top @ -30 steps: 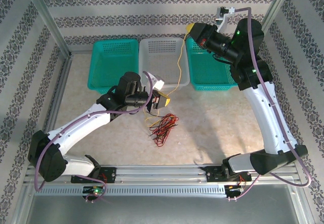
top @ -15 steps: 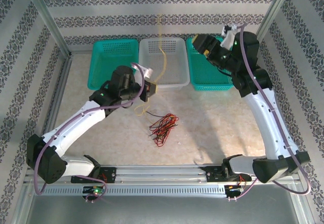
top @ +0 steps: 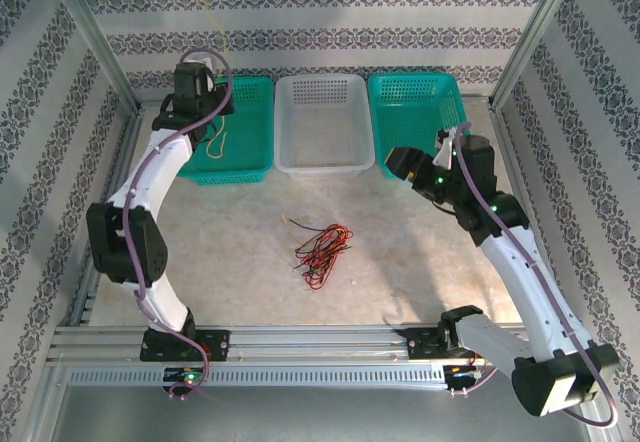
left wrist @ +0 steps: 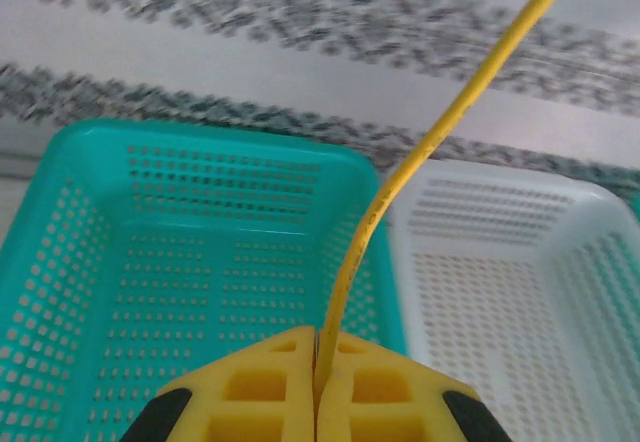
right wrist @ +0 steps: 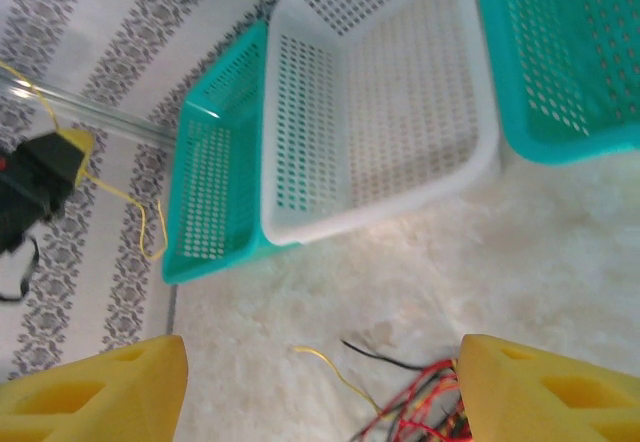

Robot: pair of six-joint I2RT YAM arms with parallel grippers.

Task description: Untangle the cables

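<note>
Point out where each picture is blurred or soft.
Left wrist: the patterned wall is smeared, while the yellow cable and teal basket read fairly crisp. Right wrist: soft throughout, the holes of the white basket fuzzy. Top external: sharp, evenly lit, the cable pile clear.

The far-left teal perforated basket and the white perforated basket beside it look like smooth plastic. The thin yellow cable has glossy sheathing, and the mottled beige tabletop is matt.
</note>
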